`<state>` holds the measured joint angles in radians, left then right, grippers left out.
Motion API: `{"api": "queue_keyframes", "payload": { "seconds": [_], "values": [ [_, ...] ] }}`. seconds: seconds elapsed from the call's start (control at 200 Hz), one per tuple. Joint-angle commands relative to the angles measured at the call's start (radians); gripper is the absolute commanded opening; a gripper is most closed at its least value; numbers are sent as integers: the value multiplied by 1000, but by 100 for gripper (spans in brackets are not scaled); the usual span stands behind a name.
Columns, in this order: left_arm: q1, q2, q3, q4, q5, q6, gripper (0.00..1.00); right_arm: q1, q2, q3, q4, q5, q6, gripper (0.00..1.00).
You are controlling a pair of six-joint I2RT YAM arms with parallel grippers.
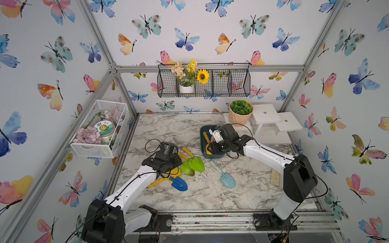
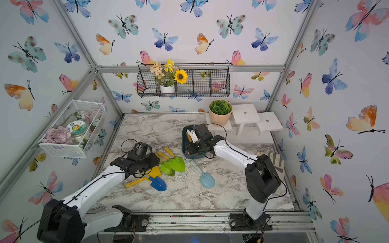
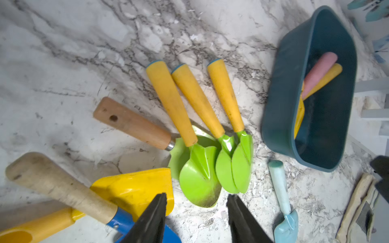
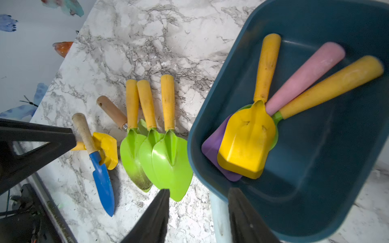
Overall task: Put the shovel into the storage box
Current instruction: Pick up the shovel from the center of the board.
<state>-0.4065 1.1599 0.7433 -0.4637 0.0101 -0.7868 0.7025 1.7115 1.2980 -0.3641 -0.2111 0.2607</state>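
The dark teal storage box (image 1: 203,147) (image 4: 315,189) holds a yellow shovel (image 4: 248,143), a pink-handled purple one (image 4: 305,77) and a yellow-handled green one. My right gripper (image 4: 200,190) hangs open and empty over the box's near rim. On the marble lie three green shovels (image 1: 193,164) (image 3: 200,178), a blue shovel (image 1: 179,184), a yellow scoop (image 3: 134,189) and a light blue shovel (image 1: 226,178) (image 3: 282,189). My left gripper (image 3: 195,196) is open above bare marble, between the yellow scoop and the green blades, holding nothing.
A peach pot with a green plant (image 1: 240,113) and white step stands (image 1: 266,114) sit behind the box. A white mesh basket (image 1: 99,128) hangs on the left wall and a black wire basket (image 1: 204,82) on the back wall. Gloves (image 2: 275,160) lie at the right edge.
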Motion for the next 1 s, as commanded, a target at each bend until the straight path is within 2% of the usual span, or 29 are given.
{"api": "queue_keyframes", "payload": {
  "seconds": [0.0,0.29,0.996],
  "values": [
    [-3,-14,-39,-60,-61,-92,53,13,-34,-35,19,-32,-14,50],
    [0,5,-118,-39,-87,-188,50,17,-71,-91,21,-19,-10,50],
    [58,26,-155,-49,-117,-195,47,23,-59,-100,40,-14,19,50]
  ]
}}
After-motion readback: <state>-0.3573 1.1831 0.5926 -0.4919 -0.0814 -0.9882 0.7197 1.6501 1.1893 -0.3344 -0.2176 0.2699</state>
